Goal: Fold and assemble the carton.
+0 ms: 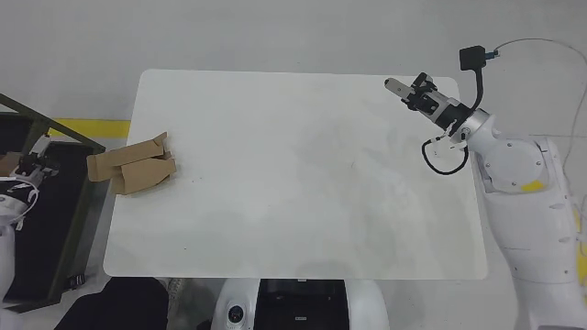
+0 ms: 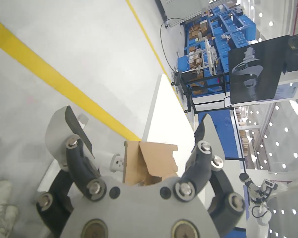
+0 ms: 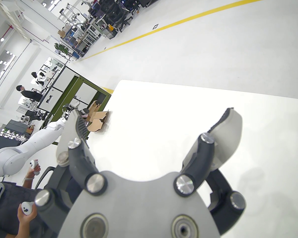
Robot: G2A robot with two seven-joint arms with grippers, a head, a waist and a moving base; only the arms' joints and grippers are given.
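Where the left edge of the white worktop (image 1: 303, 202) runs about halfway along its length, a partly folded brown cardboard carton (image 1: 133, 167) lies on its side, with its flaps loose and one end hanging out past that edge. Seen from the left wrist, the carton (image 2: 149, 162) shows an open end and a notched flap, lying low between the fingers but apart from them. The left gripper (image 1: 37, 158) is off the worktop, beyond the left edge and near the carton, above a black cart (image 1: 46, 238). Its fingers are spread wide and hold nothing (image 2: 136, 116). The right gripper (image 1: 408, 90) is over the far right corner of the worktop, well apart from the carton. Its fingers are also spread wide with nothing between them (image 3: 152, 111), and the carton (image 3: 97, 121) shows far off across the bare white surface (image 3: 176, 105). A yellow line (image 1: 96, 126) is marked on the floor beside the left edge
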